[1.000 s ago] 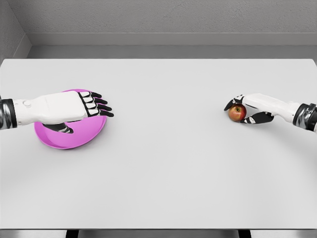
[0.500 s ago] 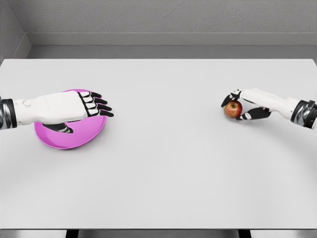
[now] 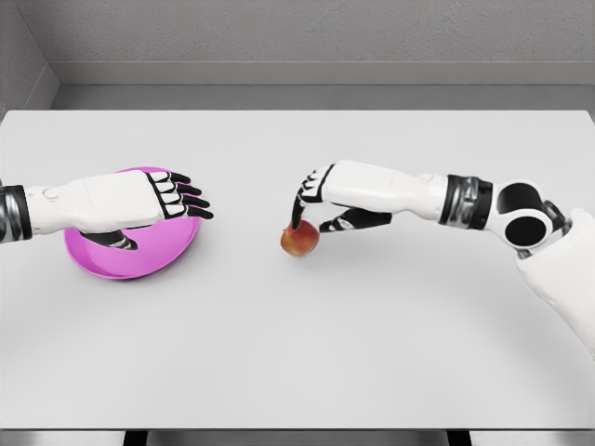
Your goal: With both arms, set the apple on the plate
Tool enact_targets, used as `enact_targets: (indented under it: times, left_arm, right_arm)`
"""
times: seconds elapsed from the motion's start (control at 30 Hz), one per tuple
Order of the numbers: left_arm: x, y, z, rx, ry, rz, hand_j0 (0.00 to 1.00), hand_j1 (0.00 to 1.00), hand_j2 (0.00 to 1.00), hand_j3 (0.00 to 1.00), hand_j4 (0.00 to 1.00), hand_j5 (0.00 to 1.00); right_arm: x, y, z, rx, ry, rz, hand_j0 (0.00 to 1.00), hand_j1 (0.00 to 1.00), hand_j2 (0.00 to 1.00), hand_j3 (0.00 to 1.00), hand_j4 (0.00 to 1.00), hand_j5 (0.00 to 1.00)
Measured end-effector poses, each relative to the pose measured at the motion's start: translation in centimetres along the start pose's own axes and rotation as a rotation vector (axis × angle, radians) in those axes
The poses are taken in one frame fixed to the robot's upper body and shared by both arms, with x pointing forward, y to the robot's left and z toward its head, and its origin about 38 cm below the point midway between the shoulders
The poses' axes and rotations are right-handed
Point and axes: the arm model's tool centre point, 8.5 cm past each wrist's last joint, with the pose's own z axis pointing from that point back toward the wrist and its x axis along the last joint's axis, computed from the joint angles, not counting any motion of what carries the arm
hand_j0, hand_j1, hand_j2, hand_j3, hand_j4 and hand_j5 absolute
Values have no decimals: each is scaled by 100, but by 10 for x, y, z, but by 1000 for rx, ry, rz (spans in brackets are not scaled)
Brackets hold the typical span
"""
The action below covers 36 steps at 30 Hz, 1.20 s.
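Desk (image 3: pixel 307 353): white, plain-topped, filling most of the head view, its far edge meeting a grey wall (image 3: pixel 307 32).

Right arm (image 3: pixel 465 200): white, segmented, entering from the picture's right edge and reaching far across toward the middle of the desk; dark banded joint near the wrist, rounded joint further back.

Left arm (image 3: pixel 37 209): white, entering from the picture's left edge, held level over the desk.

Plate (image 3: pixel 158 255): magenta, round, shallow, lying flat on the left part of the desk. Partly covered from above by the left hand; its near and right rim show clear.

Left hand (image 3: pixel 139 200): white back, black fingertips, positioned over the plate. Fingers extended and slightly spread, pointing toward the desk's middle; thumb showing beneath the palm. Nothing held.

Right hand (image 3: pixel 335 200): white with black finger segments, near the middle of the desk, angled downward. Fingers curled down around the top of the apple, the tips touching its upper side; thumb bent under on the near side. The grip does not fully enclose the fruit.

Apple (image 3: pixel 299 241): red with a yellowish patch, just left of the desk's middle, directly below the right hand's fingertips. Well apart from the plate, with bare desk between them. Whether it rests on the desk or hangs just above cannot be told.
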Motion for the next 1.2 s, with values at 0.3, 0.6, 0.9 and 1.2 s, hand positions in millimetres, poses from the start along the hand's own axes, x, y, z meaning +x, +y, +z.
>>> enact_targets:
  times: [0.3,0.6,0.9,1.2]
  left_arm:
    - [0,0,0,0,0,0,100,100,100,100,100,100]
    - [0,0,0,0,0,0,100,100,100,100,100,100]
    - [10,18,-38,18,-74,-19,100,100,100,100,100,100]
    - [36,16,-87,16,-193,3,100,100,100,100,100,100]
  right_arm:
    - [-41,-8,34,-103,137,-72,100,100,100,100,100,100]
    - [-72,-32,124,-160,346,-55,100,100,100,100,100,100]
    - [-84,-28,156,-154,429,-75,100,100,100,100,100,100]
    - [-86,-26,184,-154,489,-81,100,100,100,100,100,100]
